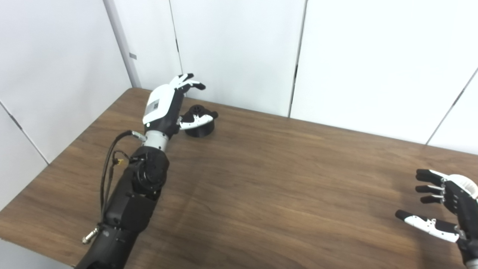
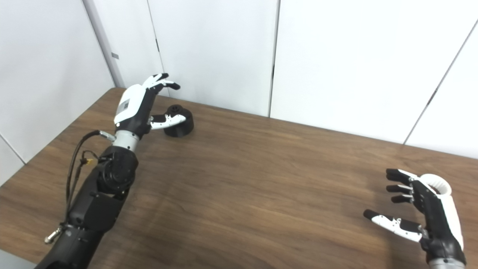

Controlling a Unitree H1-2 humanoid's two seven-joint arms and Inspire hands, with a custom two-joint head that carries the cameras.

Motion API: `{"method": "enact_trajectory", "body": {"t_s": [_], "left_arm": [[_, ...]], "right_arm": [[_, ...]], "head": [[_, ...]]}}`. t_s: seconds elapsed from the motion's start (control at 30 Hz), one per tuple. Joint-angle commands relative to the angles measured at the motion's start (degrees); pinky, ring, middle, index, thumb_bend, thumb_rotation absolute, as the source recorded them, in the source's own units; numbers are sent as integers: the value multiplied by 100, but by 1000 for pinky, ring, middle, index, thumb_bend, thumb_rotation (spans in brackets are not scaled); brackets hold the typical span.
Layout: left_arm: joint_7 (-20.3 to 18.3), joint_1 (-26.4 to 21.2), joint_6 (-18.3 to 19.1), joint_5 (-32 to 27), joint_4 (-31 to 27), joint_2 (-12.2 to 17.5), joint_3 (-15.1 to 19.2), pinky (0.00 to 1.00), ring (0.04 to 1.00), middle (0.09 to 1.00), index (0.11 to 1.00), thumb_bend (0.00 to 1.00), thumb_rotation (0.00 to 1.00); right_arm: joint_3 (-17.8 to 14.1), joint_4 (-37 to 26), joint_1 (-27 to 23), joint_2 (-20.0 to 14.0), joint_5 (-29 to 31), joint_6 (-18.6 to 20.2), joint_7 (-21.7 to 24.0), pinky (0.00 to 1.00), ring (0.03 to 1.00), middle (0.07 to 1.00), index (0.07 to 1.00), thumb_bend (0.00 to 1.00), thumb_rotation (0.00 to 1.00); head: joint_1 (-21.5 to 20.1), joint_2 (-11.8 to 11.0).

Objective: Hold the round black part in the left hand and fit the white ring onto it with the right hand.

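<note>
Near the counter's (image 1: 261, 194) far left corner sits the black part (image 1: 200, 126); our left hand (image 1: 164, 106) brackets it, fingers released. Our right hand (image 2: 425, 213) hovers spread near the right edge, over the white ring (image 2: 438, 184).

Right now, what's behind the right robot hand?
A curved white piece, likely the white ring, shows past the right robot hand. The hand covers the rest of it, so its full shape can't be seen.

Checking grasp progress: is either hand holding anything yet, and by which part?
Nothing is held. The left hand is open beside the black part on the table; the right hand is open and empty.
</note>
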Motion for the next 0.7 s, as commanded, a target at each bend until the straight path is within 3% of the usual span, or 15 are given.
{"method": "enact_trajectory", "body": {"t_s": [0.0, 0.1, 0.2, 0.33, 0.67], "left_arm": [[194, -346, 45, 135, 33, 202, 31, 785, 958, 936, 724, 881, 375], [207, -409, 202, 214, 140, 263, 22, 772, 954, 933, 729, 910, 397], [118, -463, 429, 281, 205, 343, -19, 819, 976, 948, 751, 938, 442], [83, -530, 778, 758, 338, 545, -284, 871, 997, 972, 777, 993, 460], [-78, -648, 1164, 918, 636, 735, -615, 956, 1000, 1000, 807, 1000, 536]], "right_arm": [[-49, -173, -159, -101, -3, -93, -30, 584, 679, 754, 746, 684, 41], [-62, -157, -166, -95, 30, -98, -25, 587, 683, 756, 747, 687, 43], [-66, -175, -167, -92, 25, -64, -21, 585, 684, 757, 749, 687, 51], [-78, -132, -173, -98, 59, -156, -32, 584, 686, 754, 745, 692, 38], [-91, -179, -173, -103, 89, -98, 14, 574, 679, 750, 742, 690, 65]], "head": [[4, 5], [5, 12], [4, 15], [-2, 20], [-13, 45]]}}
